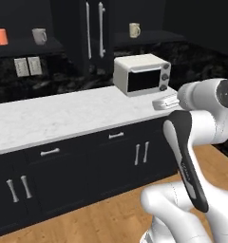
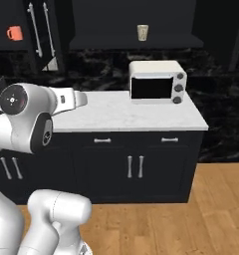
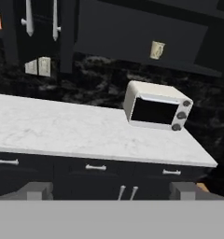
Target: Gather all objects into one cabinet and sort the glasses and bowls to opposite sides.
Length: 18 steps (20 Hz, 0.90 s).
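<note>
Cream mottled mug (image 3: 157, 50) on cabinet shelf (image 3: 188, 68), above and beyond toaster oven (image 3: 157, 106), up-right of hand (image 3: 112, 190). Hand empty, fingers spread, well short over worktop (image 3: 62, 130).

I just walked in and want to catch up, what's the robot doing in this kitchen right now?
Nothing is being handled. The white arm's gripper is open and empty, facing the white marble counter and the cream toaster oven. Up on the dark cabinet shelves, a small orange cup and a pale grey-white mug sit left of the doors with long silver handles; a cream mottled mug sits right.
</note>
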Available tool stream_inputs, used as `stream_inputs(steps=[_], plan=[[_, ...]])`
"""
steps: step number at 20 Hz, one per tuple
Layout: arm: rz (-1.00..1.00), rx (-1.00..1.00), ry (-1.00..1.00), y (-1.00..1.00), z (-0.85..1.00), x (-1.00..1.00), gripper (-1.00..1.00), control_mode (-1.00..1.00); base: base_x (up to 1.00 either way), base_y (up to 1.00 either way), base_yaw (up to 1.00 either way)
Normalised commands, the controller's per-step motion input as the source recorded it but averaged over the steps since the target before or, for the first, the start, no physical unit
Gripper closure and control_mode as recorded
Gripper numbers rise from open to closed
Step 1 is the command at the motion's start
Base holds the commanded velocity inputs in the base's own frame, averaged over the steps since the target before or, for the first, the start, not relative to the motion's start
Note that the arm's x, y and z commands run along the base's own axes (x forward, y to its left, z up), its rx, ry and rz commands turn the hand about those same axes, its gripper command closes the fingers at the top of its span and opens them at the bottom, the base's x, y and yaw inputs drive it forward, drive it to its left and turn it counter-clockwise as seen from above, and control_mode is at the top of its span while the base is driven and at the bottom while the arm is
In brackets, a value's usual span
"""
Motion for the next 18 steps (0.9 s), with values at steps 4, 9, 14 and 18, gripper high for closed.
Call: stream_inputs(steps=[4, 9, 14, 18], plan=[[0.0, 0.0, 0.0, 0.0, 0.0, 0.0, -1.0, 1.0, 0.51, -0.57, 0.0], [0.0, 0.0, 0.0, 0.0, 0.0, 0.0, -1.0, 1.0, 0.9, -0.11, 0.0], [0.0, 0.0, 0.0, 0.0, 0.0, 0.0, -1.0, 1.0, 0.88, -0.09, 0.0], [0.0, 0.0, 0.0, 0.0, 0.0, 0.0, -1.0, 1.0, 0.58, -0.58, 0.01]])
